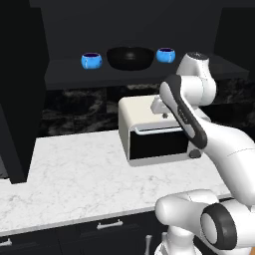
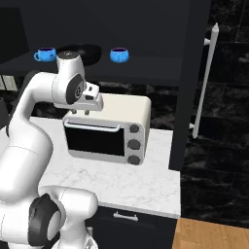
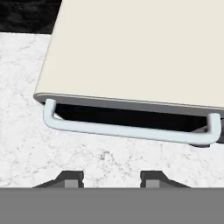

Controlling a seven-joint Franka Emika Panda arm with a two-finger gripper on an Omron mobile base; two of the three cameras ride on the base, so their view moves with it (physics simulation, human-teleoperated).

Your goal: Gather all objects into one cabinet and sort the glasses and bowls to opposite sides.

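On the shelf of the open black cabinet (image 1: 64, 74) (image 2: 146, 65) stands the wide black bowl (image 1: 130, 58) (image 2: 91, 50). A blue glass sits on each side of it, one left (image 1: 91, 61) (image 2: 45, 54) and one right (image 1: 166, 55) (image 2: 119, 55). In the right base view my arm covers part of the bowl. My gripper (image 1: 162, 108) (image 2: 80, 113) (image 3: 113, 179) hangs below the shelf, pointing down over the front of the toaster oven. Its fingertips stand apart with nothing between them, so it is open.
A cream toaster oven (image 1: 149, 134) (image 2: 112, 129) (image 3: 144, 48) with a pale door handle (image 3: 127, 131) sits on the white marble counter (image 1: 74, 169) (image 2: 155, 175). A tall black cabinet door with a long handle (image 2: 206, 82) rises at the right. Black drawers (image 1: 109, 229) run below the counter.
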